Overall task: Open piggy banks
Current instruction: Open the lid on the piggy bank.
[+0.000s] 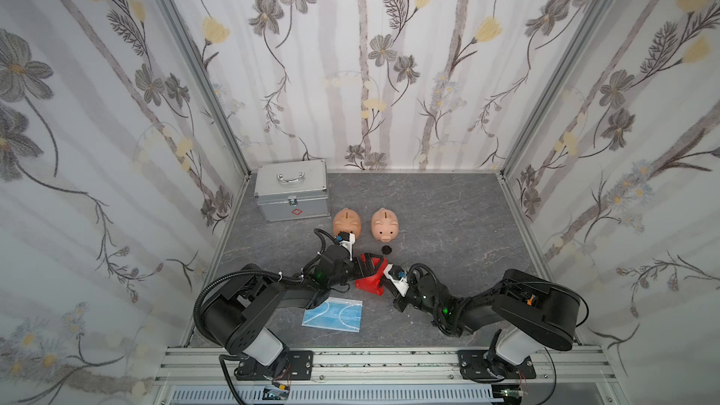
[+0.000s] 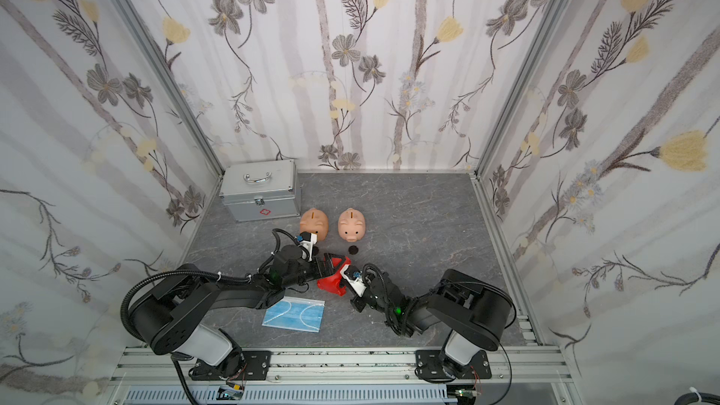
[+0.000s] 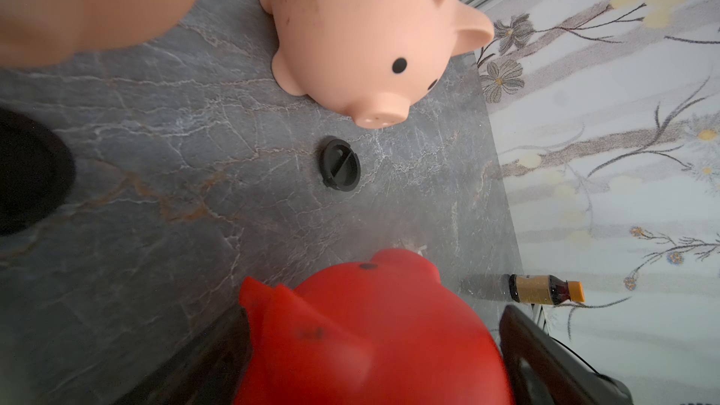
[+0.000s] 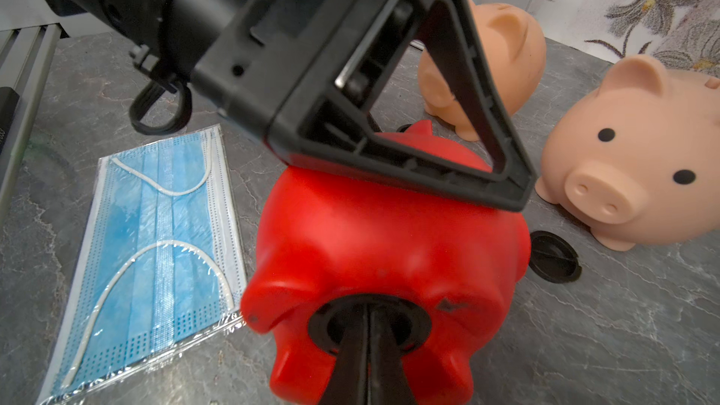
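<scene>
I have the red piggy bank [image 1: 368, 285] near the middle of the table [image 1: 448, 227], turned on its side, with its belly facing my right arm. My left claw [image 1: 369, 272] is spread wide around the pig's body and grasps it; in the right wrist view one black triangular finger [image 4: 448, 173] lies across the pig's upper flank. My right claw [image 4: 368, 344] is clenched, its two fingers pinched together on the ridge of the black belly plug [image 4: 323, 325], which sits in its hole. I cannot tell whether the red pig rests on the table or hangs just above it. Behind it the two peach-pink piggy banks stand upright side by side, apart from each other: the left pink pig [image 1: 346, 222] is partly hidden by my left wrist, and the right pink pig [image 1: 384, 224] points its snout toward the arms. A loose black plug [image 1: 386, 250] lies flat on the table just in front of that snout. A silver case [image 1: 291, 188] sits in the far left corner, and a wrapped blue face mask [image 1: 333, 315] lies near the front edge, beside my left forearm.
</scene>
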Robot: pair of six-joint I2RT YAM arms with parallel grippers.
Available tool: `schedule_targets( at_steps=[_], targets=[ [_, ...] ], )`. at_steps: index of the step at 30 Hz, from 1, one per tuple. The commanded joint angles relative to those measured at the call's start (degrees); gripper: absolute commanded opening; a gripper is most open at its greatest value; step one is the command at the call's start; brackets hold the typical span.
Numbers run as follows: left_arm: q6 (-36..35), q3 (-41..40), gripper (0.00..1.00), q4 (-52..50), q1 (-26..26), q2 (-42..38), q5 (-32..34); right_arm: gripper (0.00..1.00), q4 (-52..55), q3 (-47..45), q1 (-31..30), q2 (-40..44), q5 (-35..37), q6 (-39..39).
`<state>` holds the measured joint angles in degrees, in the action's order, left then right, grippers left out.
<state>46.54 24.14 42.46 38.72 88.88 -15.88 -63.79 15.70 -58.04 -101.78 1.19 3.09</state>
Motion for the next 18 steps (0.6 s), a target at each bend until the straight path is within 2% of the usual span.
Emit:
schedule_targets(
  at_steps=[1, 9, 18],
  targets=[
    [0.13, -0.05, 1.0, -7.19, 0.22, 0.45, -2.12, 0.0, -3.63, 0.92, -0.15, -0.78, -2.39, 4.91],
    [-0.05, 0.23, 1.0, -7.36, 0.23, 0.67, -2.52, 0.0, -2.19, 0.82, -0.08, 0.17, -0.6, 15.8],
    [-0.14, 0.15, 1.0, -7.37, -0.05, 0.84, -2.53, 0.0, -2.2, -0.7, -0.21, 1.63, 1.65, 23.61]
  ],
)
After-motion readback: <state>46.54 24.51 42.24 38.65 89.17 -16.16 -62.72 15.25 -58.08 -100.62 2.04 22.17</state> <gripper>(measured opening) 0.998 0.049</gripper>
